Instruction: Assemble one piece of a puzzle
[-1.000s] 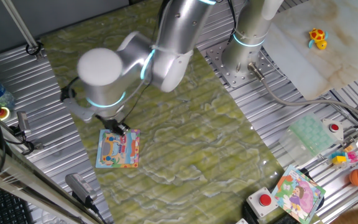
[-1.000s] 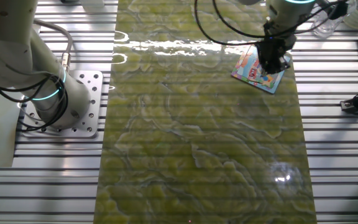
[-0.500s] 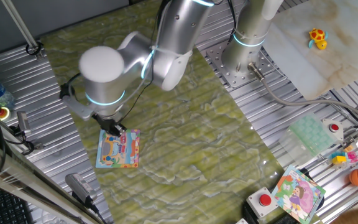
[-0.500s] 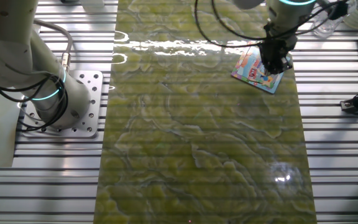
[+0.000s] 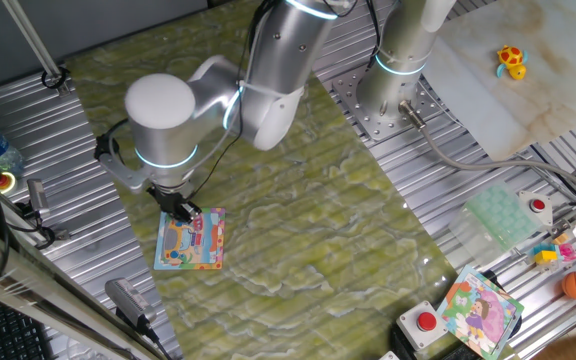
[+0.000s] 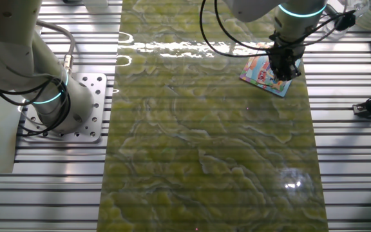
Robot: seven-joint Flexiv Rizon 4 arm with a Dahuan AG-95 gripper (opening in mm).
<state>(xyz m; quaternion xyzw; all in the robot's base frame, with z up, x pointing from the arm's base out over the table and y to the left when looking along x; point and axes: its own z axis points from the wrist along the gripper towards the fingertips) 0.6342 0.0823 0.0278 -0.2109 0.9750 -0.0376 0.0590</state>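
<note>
A robot arm reaches down over a green marbled mat on the desk (image 5: 438, 215). Its gripper (image 5: 183, 211) hangs over the top edge of the puzzle (image 5: 190, 241), which lies flat on the mat. Whether the fingers are spread or pinching cannot be told. The piece is not visible.

A ribbed metal table (image 5: 488, 170) carries a green marbled mat (image 5: 298, 210) across its middle. The puzzle (image 5: 190, 240) lies flat near one end of the mat. Off the mat, on the bare metal, sit a second picture board (image 5: 480, 310), a red button box (image 5: 425, 325) and a pale green tray (image 5: 500, 214).
</note>
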